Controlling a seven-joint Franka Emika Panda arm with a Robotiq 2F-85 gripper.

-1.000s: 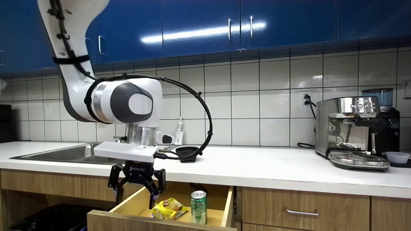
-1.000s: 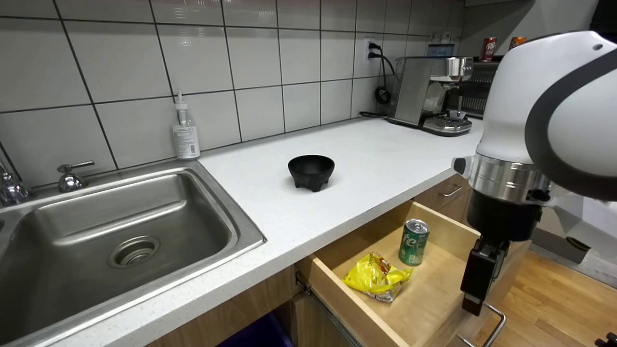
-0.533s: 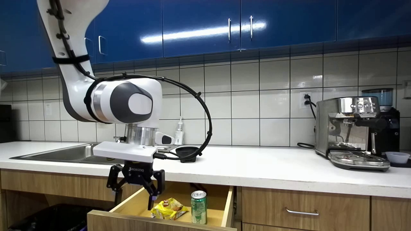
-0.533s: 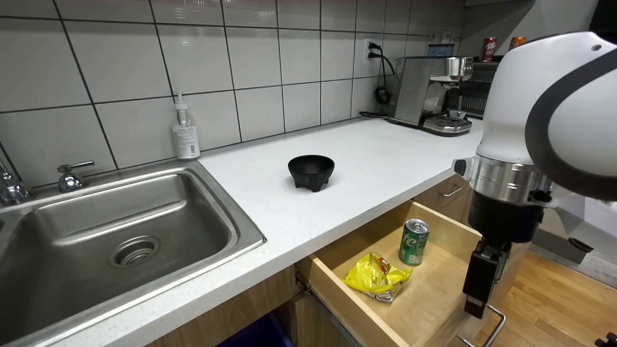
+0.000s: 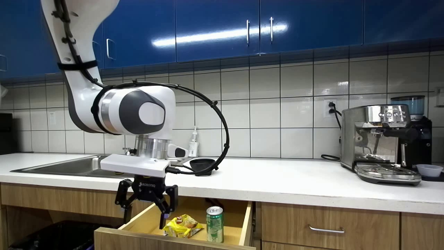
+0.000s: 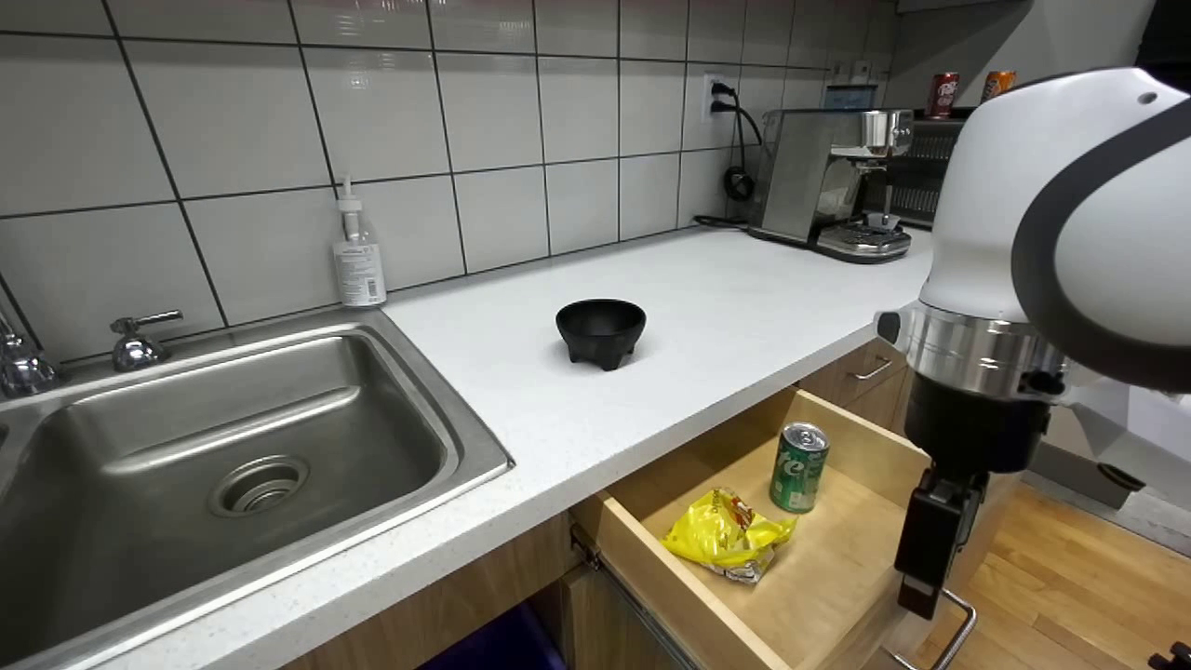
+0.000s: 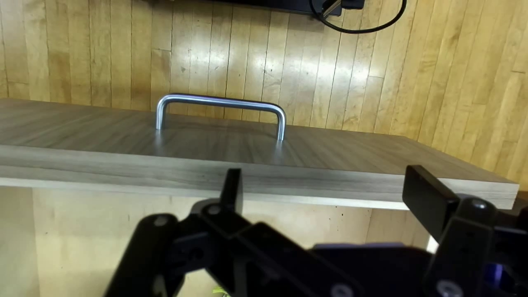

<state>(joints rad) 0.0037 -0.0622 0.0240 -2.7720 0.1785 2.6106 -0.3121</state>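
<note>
Hanging spread and empty, the hand (image 5: 144, 219) — if lowered askew — could knock a fingertip against the nearby drawer front (image 7: 350, 148) or its handle (image 7: 220, 101), a jolt that might topple the green can (image 5: 215, 225) upright in the pulled-out drawer (image 6: 837, 549), right of the yellow bag (image 5: 183, 226) in both exterior views.

White robot arm (image 5: 83, 99) with dark-grey trim (image 5: 129, 111)
Black cable (image 5: 227, 139) looping beside the silver collar (image 5: 151, 147); black gripper (image 5: 145, 218) below it, lettered ROBOTIQ.
</note>
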